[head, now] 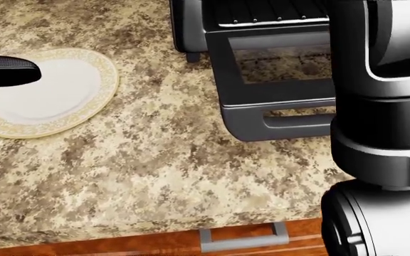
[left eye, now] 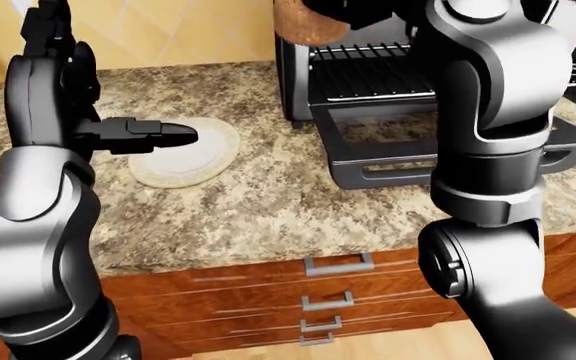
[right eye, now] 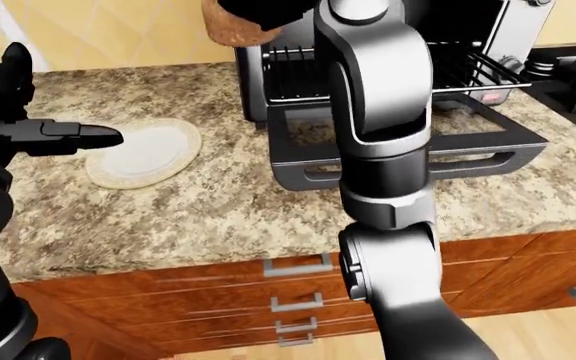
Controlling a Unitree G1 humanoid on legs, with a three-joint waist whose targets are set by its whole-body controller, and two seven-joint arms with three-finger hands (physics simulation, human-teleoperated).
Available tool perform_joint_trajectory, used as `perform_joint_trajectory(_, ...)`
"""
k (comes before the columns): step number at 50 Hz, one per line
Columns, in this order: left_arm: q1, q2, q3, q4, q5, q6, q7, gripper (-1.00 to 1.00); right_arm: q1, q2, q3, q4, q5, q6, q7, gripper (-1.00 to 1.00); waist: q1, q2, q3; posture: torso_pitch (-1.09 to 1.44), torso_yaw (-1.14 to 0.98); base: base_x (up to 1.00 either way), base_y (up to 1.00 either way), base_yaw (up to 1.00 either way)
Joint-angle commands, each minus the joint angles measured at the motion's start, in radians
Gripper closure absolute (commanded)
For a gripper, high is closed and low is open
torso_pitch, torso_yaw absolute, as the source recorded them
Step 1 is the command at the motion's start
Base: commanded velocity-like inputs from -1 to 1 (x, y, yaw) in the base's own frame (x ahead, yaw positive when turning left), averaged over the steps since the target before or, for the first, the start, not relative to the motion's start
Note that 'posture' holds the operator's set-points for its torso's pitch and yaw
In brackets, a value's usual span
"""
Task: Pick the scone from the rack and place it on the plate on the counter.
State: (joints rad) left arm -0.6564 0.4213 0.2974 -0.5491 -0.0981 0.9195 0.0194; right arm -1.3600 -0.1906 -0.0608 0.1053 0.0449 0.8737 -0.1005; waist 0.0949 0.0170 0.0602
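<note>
Scone (right eye: 236,28), brown with a rough, crumbly crust, sits pinched in the dark right hand (right eye: 268,11), raised up and to the left of the open toaster oven (right eye: 388,90). Left of that oven the gold-rimmed white plate (left eye: 213,154) lies on the speckled counter (left eye: 268,202), the left hand (left eye: 133,135) hovering over it, fingers outstretched, holding nothing.

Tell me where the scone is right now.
The scone is at the top of the right-eye view, held up by the right hand, left of the toaster oven and above the counter, right of the plate.
</note>
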Motion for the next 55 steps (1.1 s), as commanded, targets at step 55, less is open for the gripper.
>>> perform_joint_trajectory(55, 0.035, 0.047, 0.051, -0.124, -0.025, 0.038, 0.013, -1.00, -0.042, 0.238, 0.051, 0.686, -0.072, -0.722, -0.024, 1.00, 0.318, 0.056, -0.073, 0.00, 0.41, 0.00, 0.00, 0.00)
